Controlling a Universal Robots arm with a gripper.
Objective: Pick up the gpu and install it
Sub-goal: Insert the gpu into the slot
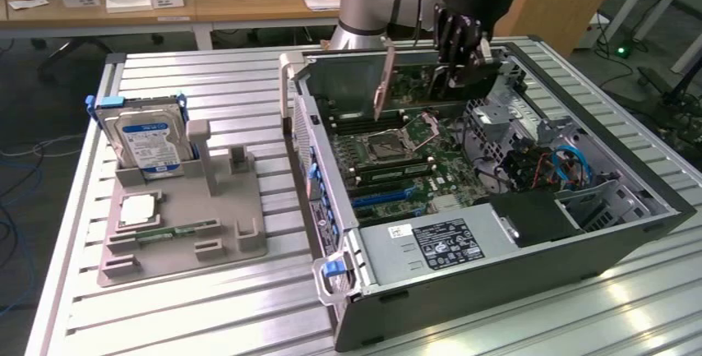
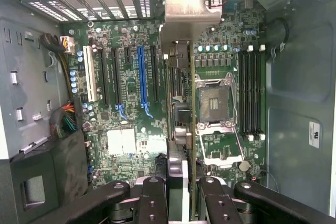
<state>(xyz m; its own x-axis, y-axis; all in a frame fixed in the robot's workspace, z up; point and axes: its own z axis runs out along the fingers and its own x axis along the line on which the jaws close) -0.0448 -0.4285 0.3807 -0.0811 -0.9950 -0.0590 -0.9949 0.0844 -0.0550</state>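
Above the open computer case point(image 1: 527, 286), the gpu point(image 2: 179, 113) hangs on edge, clamped between the gripper's point(image 2: 184, 192) fingers, with its pale bracket toward the case's rear slot openings. Pickup looks done and seating is left. The card appears clear of the motherboard point(image 2: 105, 124), and the blue expansion slot point(image 2: 140, 72) beside it stands empty. Well apart, a hard drive point(image 1: 148, 142) sits in a gray fixture point(image 1: 219, 237).

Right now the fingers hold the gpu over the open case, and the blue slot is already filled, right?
No. The blue slot is empty, as the wrist view shows. The fingers do hold the gpu over the open case.
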